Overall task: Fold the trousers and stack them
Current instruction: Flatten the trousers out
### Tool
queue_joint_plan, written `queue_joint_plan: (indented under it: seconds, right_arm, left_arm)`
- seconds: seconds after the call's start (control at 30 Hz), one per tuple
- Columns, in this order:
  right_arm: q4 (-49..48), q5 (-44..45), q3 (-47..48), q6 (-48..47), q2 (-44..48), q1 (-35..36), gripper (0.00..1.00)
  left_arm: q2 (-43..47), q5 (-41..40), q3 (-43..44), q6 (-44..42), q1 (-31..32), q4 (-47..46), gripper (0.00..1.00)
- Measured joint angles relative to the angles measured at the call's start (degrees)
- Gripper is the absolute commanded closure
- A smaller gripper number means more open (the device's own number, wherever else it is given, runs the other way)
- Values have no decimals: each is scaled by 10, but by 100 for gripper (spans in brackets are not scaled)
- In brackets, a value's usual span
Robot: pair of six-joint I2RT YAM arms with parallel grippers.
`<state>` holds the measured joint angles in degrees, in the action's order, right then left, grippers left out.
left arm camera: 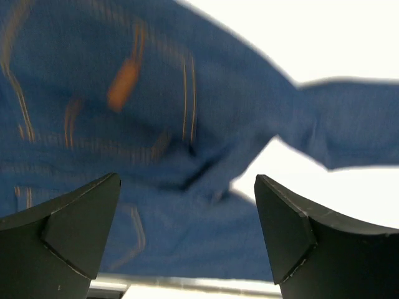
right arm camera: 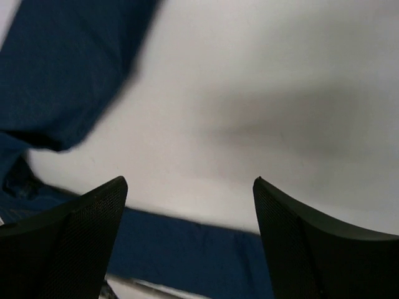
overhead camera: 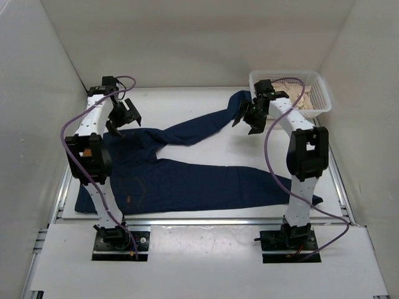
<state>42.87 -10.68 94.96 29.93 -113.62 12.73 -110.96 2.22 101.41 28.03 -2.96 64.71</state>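
left fingers [left arm camera: 68, 233] and right fingers [right arm camera: 312, 243] are spread apart, holding nothing. beneath the left pair lie the seat and waist of the trousers [overhead camera: 187, 180]; the right pair hangs over bare counter [right arm camera: 249, 112] between the splayed legs. the denim looks heavy, limp, not slippery: best pinched at waistband corner and hem.

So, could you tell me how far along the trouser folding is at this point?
Nothing looks done yet: the trousers lie spread flat on the table, one leg angled toward the basket, no fold made. In hand: the left fingers hover open over the waist end and the right fingers open near the far leg, gripping nothing. Remaining: every fold, then stacking.
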Motion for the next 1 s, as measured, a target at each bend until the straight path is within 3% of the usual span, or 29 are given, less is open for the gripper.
queue_joint_plan:
  seconds: [0.1, 0.17, 0.2, 0.23, 0.43, 0.53, 0.57, 0.6, 0.63, 0.67, 0.8, 1.0]
  right_arm:
    - [14, 7, 102, 2, -76, 6, 16]
    - [17, 20, 168, 3, -123, 12, 18]
    - [24, 28, 202, 6, -148, 15, 18]
    - [27, 32, 229, 8, -170, 18, 20]
    - [43, 57, 368, 30, -294, 37, 24]
    - [41, 57, 406, 45, -337, 47, 35]
    - [42, 56, 416, 50, -342, 50, 42]
    - [40, 57, 421, 55, -344, 52, 75]
    - [37, 61, 423, 58, -345, 55, 91]
    - [36, 66, 421, 65, -346, 58, 100]
    - [0, 99, 329, 105, -304, 68, 100]
    - [-22, 170, 37, 136, -116, 97, 100]
  left_arm:
    - [-57, -21, 54, 5, -3, -8, 4]
    - [-96, -28, 81, 7, -4, -11, 16]
    - [-114, -30, 88, 9, -5, -12, 66]
    - [-128, -31, 91, 11, -5, -13, 90]
    - [-172, -37, 65, 18, -10, -13, 90]
    - [-166, -38, 52, 17, -19, -16, 90]
    - [-163, -38, 50, 16, -23, -17, 90]
    - [-160, -38, 48, 14, -27, -17, 90]
    - [-156, -38, 48, 13, -32, -17, 90]
    - [-152, -38, 48, 11, -38, -18, 90]
    - [-134, -41, 48, 3, -54, -18, 90]
    - [-111, -44, 30, 5, -71, -25, 90]
